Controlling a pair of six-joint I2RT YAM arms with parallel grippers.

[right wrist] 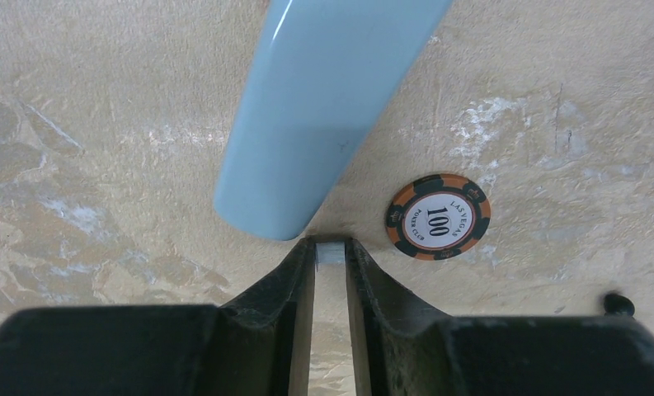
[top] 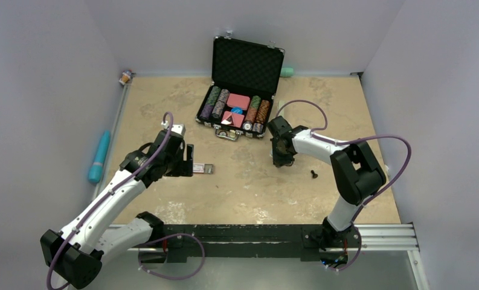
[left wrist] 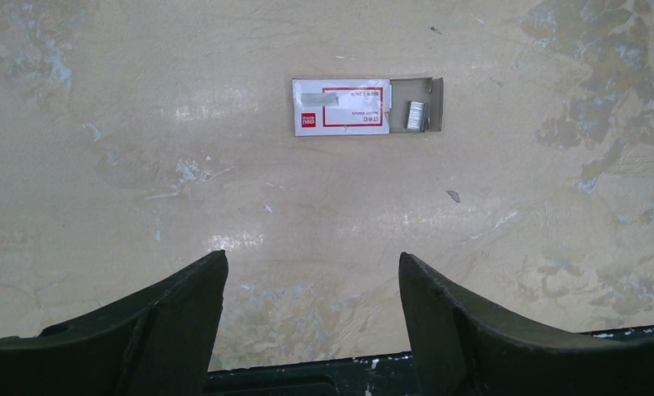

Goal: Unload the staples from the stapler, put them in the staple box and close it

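Observation:
My right gripper (right wrist: 330, 244) is shut on a short silvery strip of staples (right wrist: 330, 255), pinched between its fingertips just above the table. A pale-blue smooth elongated body (right wrist: 323, 107), apparently the stapler, lies right beyond the fingertips. In the top view the right gripper (top: 282, 157) points down and hides both. My left gripper (left wrist: 313, 268) is open and empty, well above the table; it also shows in the top view (top: 187, 162). A small open staple box (left wrist: 364, 106) with a block of staples (left wrist: 416, 115) inside lies ahead of it, and shows in the top view (top: 204, 169).
An orange and black poker chip (right wrist: 437, 217) lies right of the right fingertips. A small black piece (top: 313, 174) lies nearby. An open black case of poker chips (top: 237, 109) stands at the back middle. A teal elongated object (top: 99, 156) lies at the left edge.

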